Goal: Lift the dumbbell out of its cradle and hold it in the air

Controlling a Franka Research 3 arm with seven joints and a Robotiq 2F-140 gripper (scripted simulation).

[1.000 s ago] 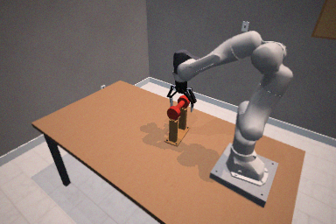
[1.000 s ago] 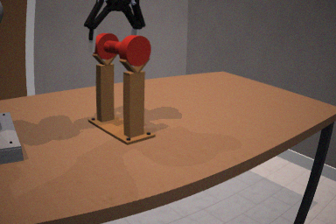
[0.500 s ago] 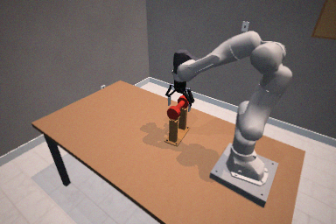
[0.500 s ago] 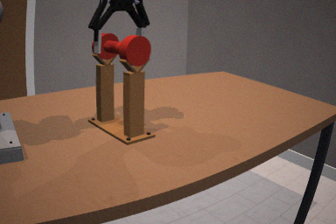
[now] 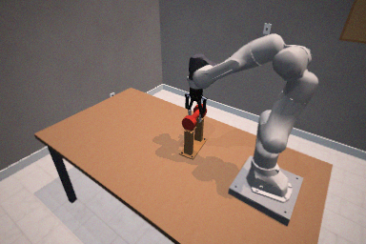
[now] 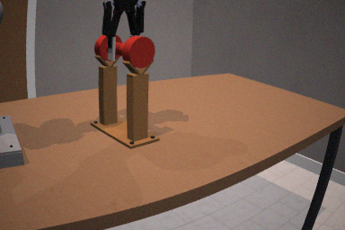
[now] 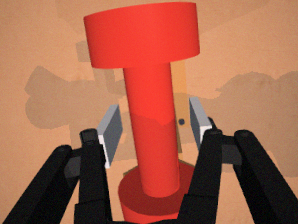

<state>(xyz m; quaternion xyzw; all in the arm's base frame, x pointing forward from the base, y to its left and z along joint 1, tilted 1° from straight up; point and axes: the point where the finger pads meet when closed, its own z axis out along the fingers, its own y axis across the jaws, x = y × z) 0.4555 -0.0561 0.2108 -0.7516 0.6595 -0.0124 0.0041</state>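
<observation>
Place: bare test room | grey walls (image 5: 95,31), tiled floor (image 5: 29,208) (sparse)
</observation>
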